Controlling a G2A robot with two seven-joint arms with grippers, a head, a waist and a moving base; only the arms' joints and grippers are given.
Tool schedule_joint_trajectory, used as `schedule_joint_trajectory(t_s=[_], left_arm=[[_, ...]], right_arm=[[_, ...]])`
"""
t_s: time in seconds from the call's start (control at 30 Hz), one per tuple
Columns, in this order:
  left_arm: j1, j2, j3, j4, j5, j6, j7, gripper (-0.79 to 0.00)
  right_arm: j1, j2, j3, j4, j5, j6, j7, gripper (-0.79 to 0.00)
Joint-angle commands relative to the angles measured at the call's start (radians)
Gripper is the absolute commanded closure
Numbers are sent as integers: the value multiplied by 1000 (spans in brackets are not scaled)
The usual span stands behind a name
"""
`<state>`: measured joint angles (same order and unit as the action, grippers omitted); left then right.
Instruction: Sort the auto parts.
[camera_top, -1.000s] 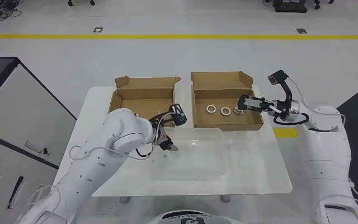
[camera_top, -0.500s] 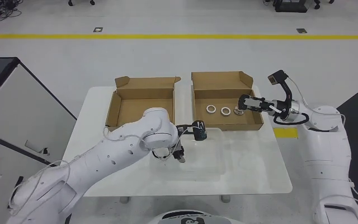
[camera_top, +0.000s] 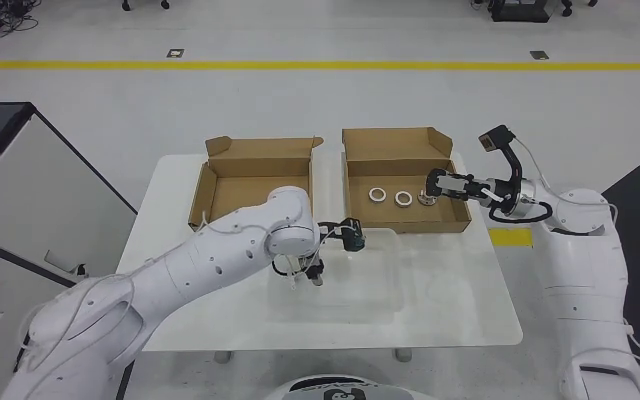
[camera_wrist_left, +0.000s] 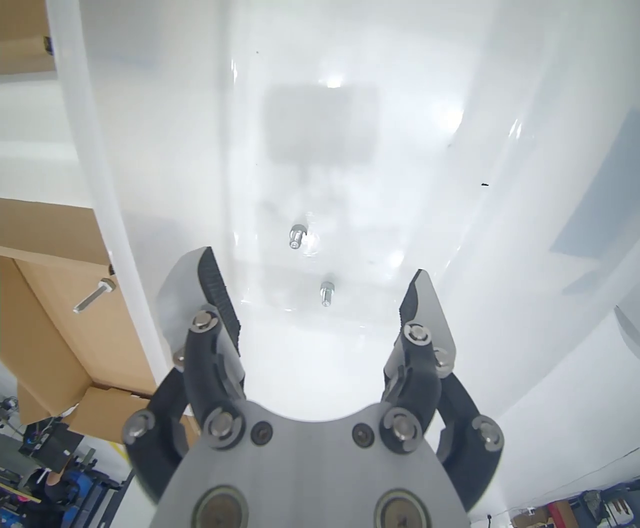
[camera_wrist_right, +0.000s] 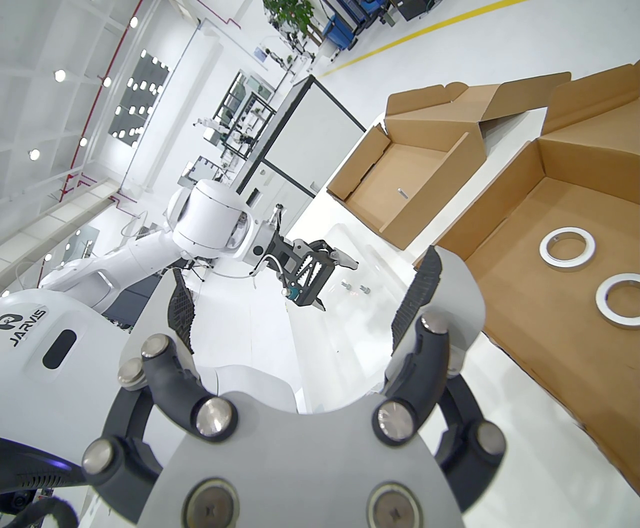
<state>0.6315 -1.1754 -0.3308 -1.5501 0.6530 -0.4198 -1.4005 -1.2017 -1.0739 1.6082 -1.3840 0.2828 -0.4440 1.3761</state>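
Observation:
Two short silver bolts (camera_wrist_left: 297, 236) (camera_wrist_left: 326, 292) lie on the floor of a clear plastic tray (camera_top: 420, 290) in the middle of the table. My left gripper (camera_wrist_left: 315, 270) hangs open just above them, holding nothing; it sits at the tray's left end (camera_top: 313, 274). A long bolt (camera_wrist_left: 94, 295) lies in the left cardboard box (camera_top: 232, 195). Two metal rings (camera_top: 379, 195) (camera_top: 403, 198) lie in the right cardboard box (camera_top: 365, 165). My right gripper (camera_top: 430, 190) stands open and empty over that box, beside the rings (camera_wrist_right: 568, 248).
The two open boxes stand side by side at the back of the white table (camera_top: 170, 290), flaps up. The tray's raised rim (camera_wrist_left: 100, 165) runs beside the left box. Bare table lies left of the tray and along the front edge.
My left arm stayed over the clear tray and came down lower above the bolts. The right arm has not moved.

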Motion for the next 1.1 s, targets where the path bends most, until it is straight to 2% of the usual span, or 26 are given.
schedule_joint_trajectory(t_s=[0.0, 0.13, 0.27, 0.37, 0.4, 1.07], left_arm=[[-8, -4, 14, 9, 17, -9, 9, -656], [-21, -12, 46, 33, 36, -13, 13, -573], [-38, -20, 72, 63, 32, -22, 22, -545], [-46, -27, 83, 83, 25, -30, 30, -465], [-47, -29, 87, 89, 25, -31, 32, -416], [-73, -73, 144, 168, -11, -59, 59, -326]], right_arm=[[0, 0, 0, 0, 0, 0, 0, -785], [0, 0, 0, 0, 0, 0, 0, -785], [0, 0, 0, 0, 0, 0, 0, -785], [0, 0, 0, 0, 0, 0, 0, -785], [0, 0, 0, 0, 0, 0, 0, -785], [0, 0, 0, 0, 0, 0, 0, -785]])
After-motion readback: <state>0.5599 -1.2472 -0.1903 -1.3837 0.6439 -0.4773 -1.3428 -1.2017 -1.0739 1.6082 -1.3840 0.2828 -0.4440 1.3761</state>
